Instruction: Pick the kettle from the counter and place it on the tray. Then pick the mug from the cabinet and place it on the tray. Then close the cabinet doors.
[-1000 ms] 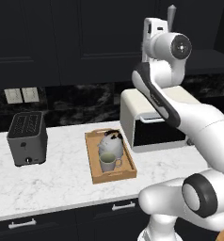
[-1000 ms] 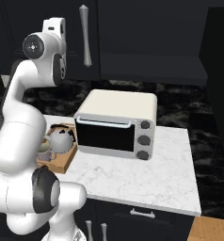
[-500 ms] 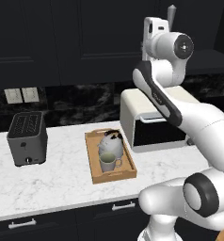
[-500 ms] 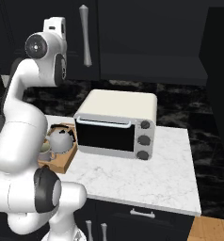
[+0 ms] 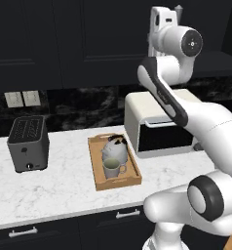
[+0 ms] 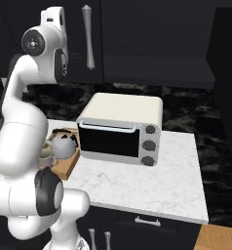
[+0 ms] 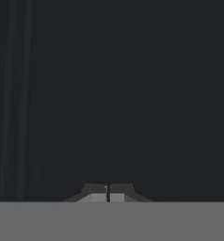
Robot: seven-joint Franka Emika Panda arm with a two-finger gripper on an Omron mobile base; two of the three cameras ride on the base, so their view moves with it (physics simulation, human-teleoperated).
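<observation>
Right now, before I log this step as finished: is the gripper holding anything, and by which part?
Nothing is held. The gripper is shut with its fingertips together and empty, facing a black cabinet door. The kettle and mug sit on the tray.

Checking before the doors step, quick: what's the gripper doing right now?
Gripper: closed, holding nothing, facing a black cabinet door.
</observation>
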